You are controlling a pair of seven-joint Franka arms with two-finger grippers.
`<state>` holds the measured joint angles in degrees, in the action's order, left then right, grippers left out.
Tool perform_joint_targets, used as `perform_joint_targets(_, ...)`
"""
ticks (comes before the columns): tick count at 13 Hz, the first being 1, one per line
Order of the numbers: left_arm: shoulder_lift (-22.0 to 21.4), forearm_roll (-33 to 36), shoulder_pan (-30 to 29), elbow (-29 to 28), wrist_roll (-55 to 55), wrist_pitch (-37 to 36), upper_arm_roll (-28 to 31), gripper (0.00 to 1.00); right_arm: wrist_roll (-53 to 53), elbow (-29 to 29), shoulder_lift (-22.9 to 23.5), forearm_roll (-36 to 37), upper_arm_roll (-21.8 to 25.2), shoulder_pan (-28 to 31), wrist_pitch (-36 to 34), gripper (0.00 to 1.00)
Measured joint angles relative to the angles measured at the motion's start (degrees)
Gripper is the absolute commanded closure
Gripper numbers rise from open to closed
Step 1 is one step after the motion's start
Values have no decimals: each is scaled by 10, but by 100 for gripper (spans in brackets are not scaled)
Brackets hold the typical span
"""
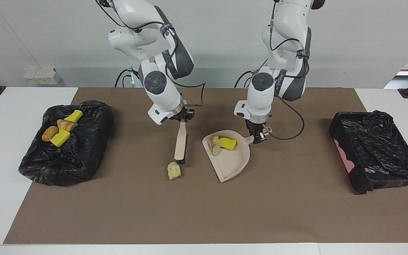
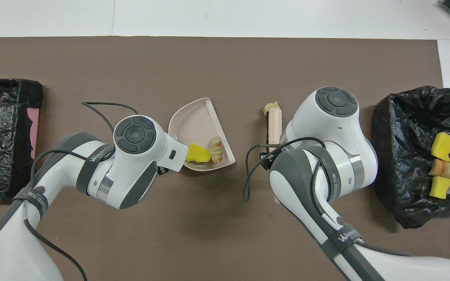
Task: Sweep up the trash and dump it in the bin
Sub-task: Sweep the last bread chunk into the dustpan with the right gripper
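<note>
My left gripper (image 1: 259,137) is shut on the handle of the beige dustpan (image 1: 232,163), which rests on the brown mat with its mouth toward the brush. In the pan lie a yellow sponge scrap (image 1: 228,143) and a tan bread lump (image 1: 215,145); both also show in the overhead view, the scrap (image 2: 198,153) and the lump (image 2: 217,149). My right gripper (image 1: 182,117) is shut on the beige brush (image 1: 181,141), its head raised above the mat. One pale trash lump (image 1: 174,170) lies on the mat, below the brush head.
A black-bagged bin (image 1: 83,156) at the right arm's end of the table holds several trash pieces (image 1: 62,129). A second black-bagged bin (image 1: 377,141) with a pink side stands at the left arm's end. White table borders the brown mat (image 1: 204,212).
</note>
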<state>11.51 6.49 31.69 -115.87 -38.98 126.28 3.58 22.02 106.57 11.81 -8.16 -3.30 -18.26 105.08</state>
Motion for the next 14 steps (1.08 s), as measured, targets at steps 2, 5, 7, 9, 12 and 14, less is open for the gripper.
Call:
perform_joint_targets(2, -1, 0, -2, 0, 12, 0, 0, 100, -21, 0, 1, 58, 0, 12, 2, 100)
perform_joint_targets(5, -1, 0, -7, -1, 45, 0, 0, 100, -92, 1, 15, 113, 1, 55, 24, 100)
perform_joint_targets(7, -1, 0, -7, -1, 55, 0, 0, 100, -114, 9, 38, 122, 1, 60, 60, 100)
perform_joint_targets(9, -1, 0, -7, -1, 58, 0, 0, 100, -114, 12, 58, 122, -6, 40, 84, 100)
perform_joint_targets(12, -1, 0, -7, -1, 59, 0, 0, 100, -114, 11, 60, 106, -14, -14, 91, 100)
perform_joint_targets(14, -1, 0, -7, -1, 59, 0, 0, 100, -113, 12, 60, 73, -16, -56, 108, 100)
